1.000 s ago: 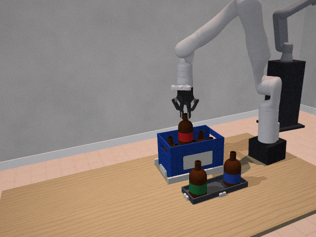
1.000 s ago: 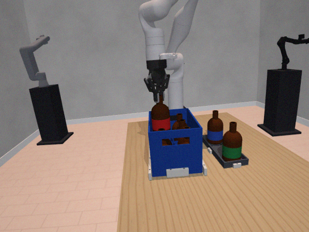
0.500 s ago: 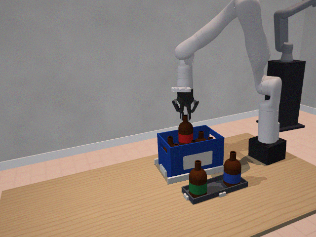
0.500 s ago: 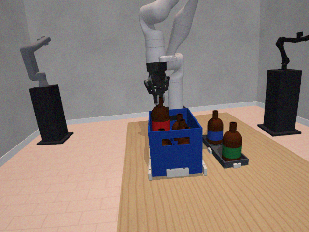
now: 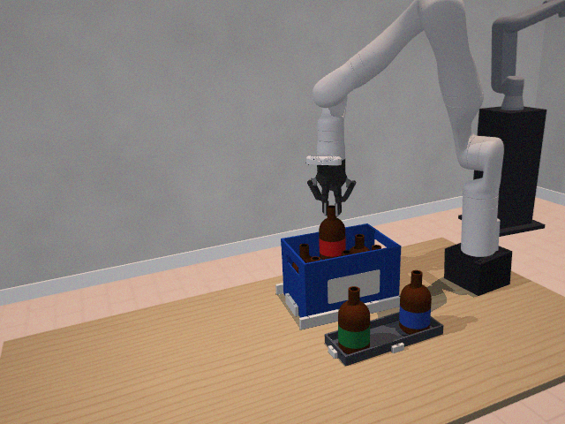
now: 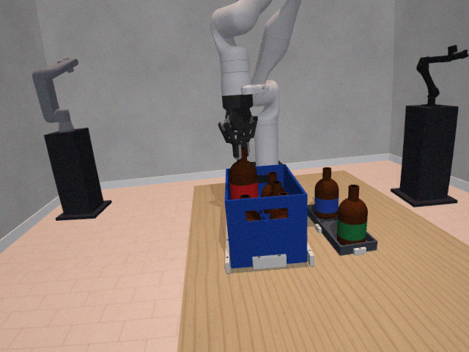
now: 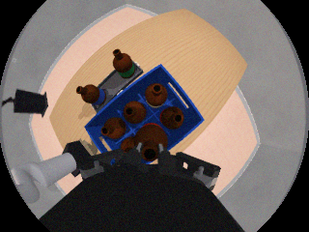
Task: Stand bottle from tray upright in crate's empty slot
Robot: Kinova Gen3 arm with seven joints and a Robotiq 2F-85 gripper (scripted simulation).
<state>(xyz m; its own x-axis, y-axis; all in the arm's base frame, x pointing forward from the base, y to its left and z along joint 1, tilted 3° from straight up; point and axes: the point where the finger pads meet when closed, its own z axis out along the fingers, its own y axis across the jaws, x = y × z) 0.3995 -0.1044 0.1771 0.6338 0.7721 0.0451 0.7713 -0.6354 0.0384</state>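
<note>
My gripper (image 5: 331, 208) is shut on the neck of a brown bottle with a red label (image 5: 331, 238). It holds the bottle upright with its lower part inside the blue crate (image 5: 341, 269), at a slot on the crate's far side. The upper half of the red-label bottle stands above the crate rim (image 6: 242, 177). Several other brown bottles stand in the crate. In the wrist view the held bottle (image 7: 150, 143) is right under my gripper (image 7: 150, 148). The dark tray (image 5: 384, 337) beside the crate holds a green-label bottle (image 5: 353, 320) and a blue-label bottle (image 5: 414, 303).
The crate (image 6: 265, 215) and tray (image 6: 335, 232) stand side by side on the wooden table, each with small white blocks at its edges. My arm's black base (image 5: 477, 269) stands behind the tray. Two black pedestals (image 6: 73, 174) (image 6: 428, 149) with other arms stand off the table.
</note>
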